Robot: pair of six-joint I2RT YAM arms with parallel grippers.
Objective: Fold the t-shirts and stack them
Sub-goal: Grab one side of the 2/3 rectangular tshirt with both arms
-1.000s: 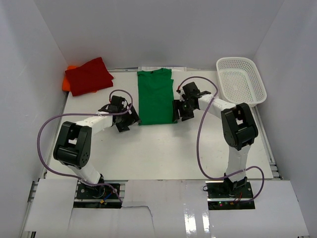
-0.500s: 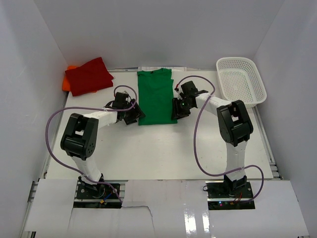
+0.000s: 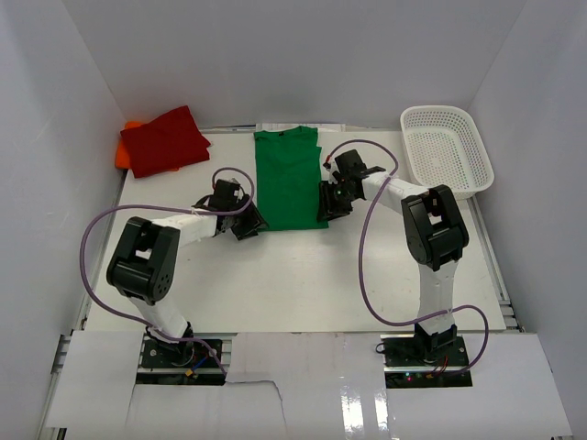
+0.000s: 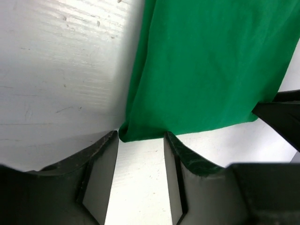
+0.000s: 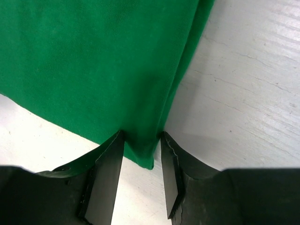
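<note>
The green t-shirt (image 3: 288,179) lies folded into a long strip in the middle of the table. My left gripper (image 3: 251,224) is open at its near left corner; in the left wrist view the corner (image 4: 136,133) sits just at the tips of the gripper (image 4: 140,137). My right gripper (image 3: 326,203) is open at the near right corner; in the right wrist view the cloth (image 5: 93,61) reaches between the fingers of the gripper (image 5: 142,136). The red t-shirt (image 3: 165,139) lies folded on the orange one (image 3: 123,156) at the far left.
A white mesh basket (image 3: 447,147) stands at the far right corner. White walls close in the table on three sides. Purple cables loop from both arms. The right gripper's black tip shows in the left wrist view (image 4: 281,115).
My left gripper has moved right and slightly nearer, up to the shirt's near left corner. My right gripper has shifted slightly left onto the near right corner. The shirt has not moved.
</note>
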